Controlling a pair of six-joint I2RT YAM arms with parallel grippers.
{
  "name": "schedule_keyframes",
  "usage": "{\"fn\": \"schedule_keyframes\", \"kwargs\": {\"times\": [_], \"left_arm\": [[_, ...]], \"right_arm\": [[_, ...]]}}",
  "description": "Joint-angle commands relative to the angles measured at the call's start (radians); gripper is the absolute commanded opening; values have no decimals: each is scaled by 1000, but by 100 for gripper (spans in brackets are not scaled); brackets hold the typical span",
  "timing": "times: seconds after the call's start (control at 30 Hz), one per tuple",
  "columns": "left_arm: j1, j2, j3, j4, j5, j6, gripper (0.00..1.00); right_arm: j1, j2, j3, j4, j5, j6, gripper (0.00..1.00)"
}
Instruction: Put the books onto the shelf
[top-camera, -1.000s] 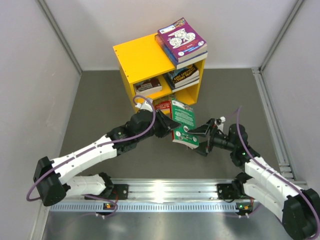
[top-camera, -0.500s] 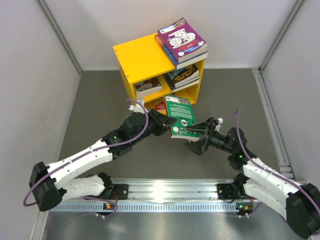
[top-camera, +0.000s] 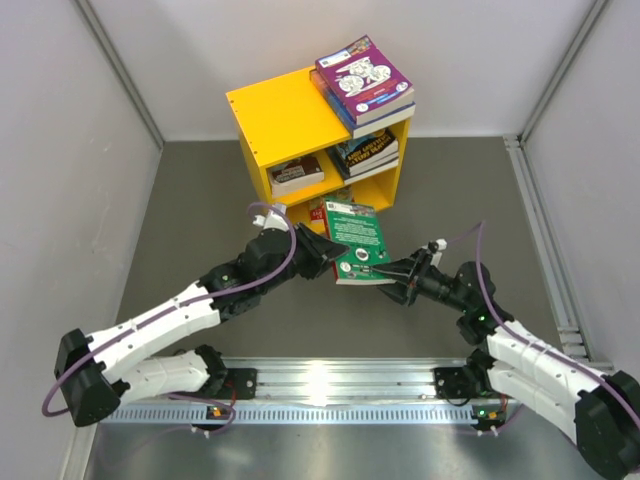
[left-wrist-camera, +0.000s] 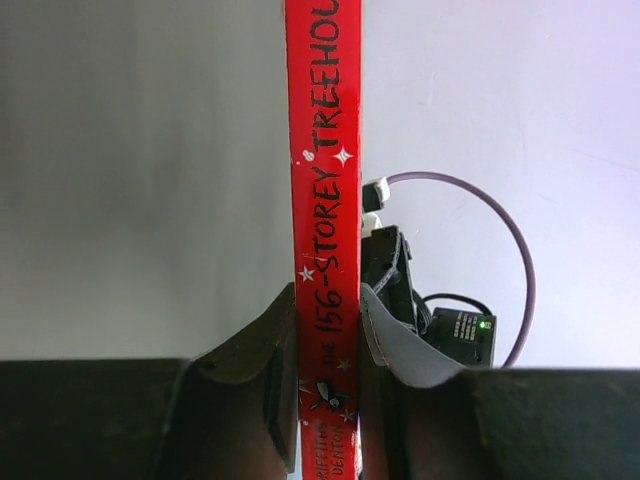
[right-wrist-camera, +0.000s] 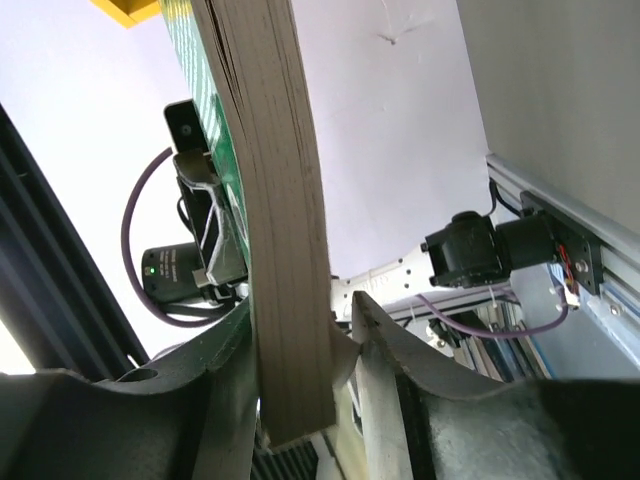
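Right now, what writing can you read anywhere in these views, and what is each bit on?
"156-STOREY TREEHOU" (cut off by the frame edge): red spine of the book in the left claw.
"DENTON": foot of the same spine; the line above it is partly hidden.
Green cover, purple book atop the yellow shelf, shelved books: print too small to read.

The shelf (top-camera: 285, 115) was painted bright yellow, and the top book (top-camera: 362, 75) on it was covered in purple with a white cartoon pattern. The held book (top-camera: 358, 240) was seen with a green cover, a red spine lettered in black and dotted with white stars, and cream page edges.
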Motion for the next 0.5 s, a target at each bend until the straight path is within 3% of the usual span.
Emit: {"fn": "schedule_keyframes", "kwargs": {"times": [0.0, 0.1, 0.2, 0.47], "left_arm": [[5, -99, 20, -21, -72, -3, 0], [3, -131, 8, -52, -92, -2, 0], [5, -148, -6, -86, -96, 1, 0], [5, -125, -37, -74, -26, 20, 0]], "right_arm": [[-3, -37, -16, -55, -1, -29, 38], [-13, -49, 18, -146, -18, -82, 36], [-17, -42, 69, -261, -24, -168, 22], [-17, 136, 155, -206, -59, -240, 10]]}}
